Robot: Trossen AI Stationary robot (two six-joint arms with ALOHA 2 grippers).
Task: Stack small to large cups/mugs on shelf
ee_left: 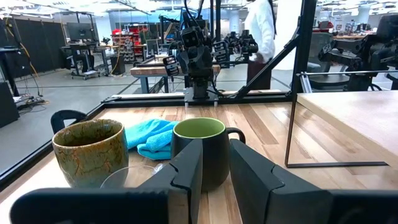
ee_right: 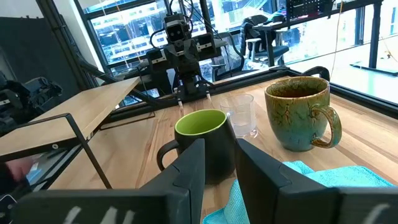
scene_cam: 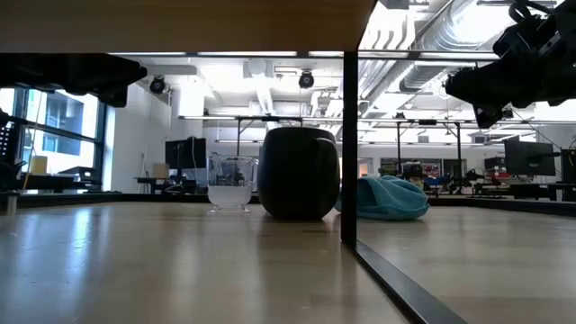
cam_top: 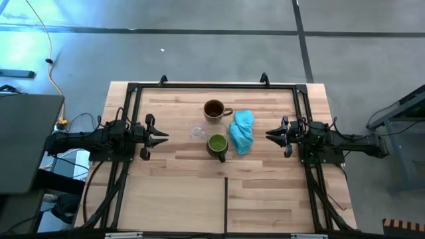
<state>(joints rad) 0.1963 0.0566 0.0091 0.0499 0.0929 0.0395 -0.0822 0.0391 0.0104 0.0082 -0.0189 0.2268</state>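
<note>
left end effector (ee_left: 214, 165) hovering slightly open, empty, facing green mug (ee_left: 202, 149) | nothing stacked: brown mug (cam_top: 214, 109), clear cup (cam_top: 197, 131) sitting apart on bench | I'm seeing right end effector (cam_top: 269, 137) seemingly empty too

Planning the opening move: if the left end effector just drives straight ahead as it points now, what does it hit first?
Probably the green mug, centred beyond the left end effector in its wrist view. The clear cup sits slightly off that line, so depth leaves some doubt.
</note>
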